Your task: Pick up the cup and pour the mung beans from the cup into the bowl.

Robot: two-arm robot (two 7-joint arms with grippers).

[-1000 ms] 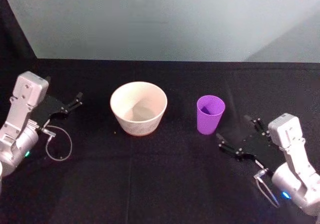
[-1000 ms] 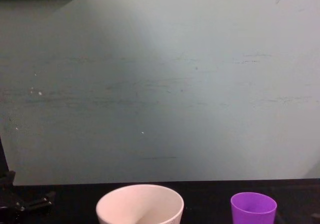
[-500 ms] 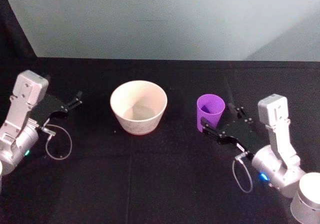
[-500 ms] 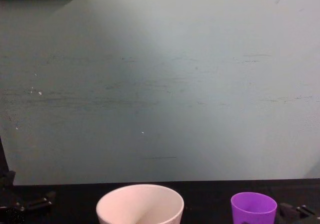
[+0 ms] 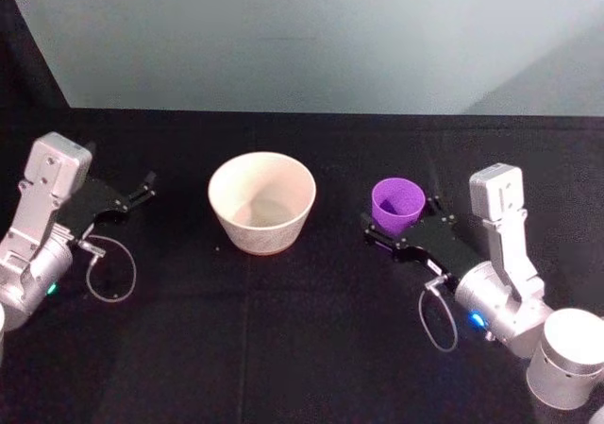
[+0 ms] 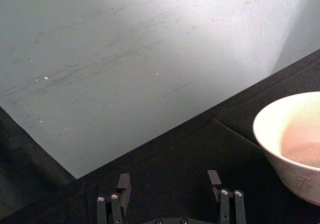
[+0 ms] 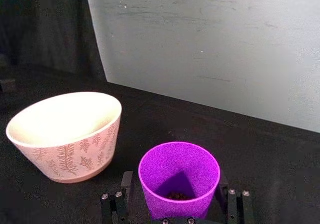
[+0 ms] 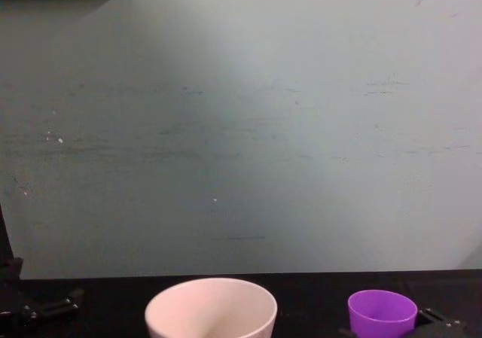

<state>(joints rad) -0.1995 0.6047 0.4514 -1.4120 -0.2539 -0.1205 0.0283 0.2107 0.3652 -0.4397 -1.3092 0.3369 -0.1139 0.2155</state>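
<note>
Right gripper (image 5: 400, 224), jaws apart, now astride the cup (image 5: 396, 197), closer than before; left gripper (image 5: 140, 194) parked, spread.

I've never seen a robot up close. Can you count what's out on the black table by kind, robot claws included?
Bowls: 1, the white bowl
Cups: 1, the purple cup
Heaps of beans: 1, the beans at the bottom of the cup
Grippers: 2, the left gripper and the right gripper
Total: 5
</note>
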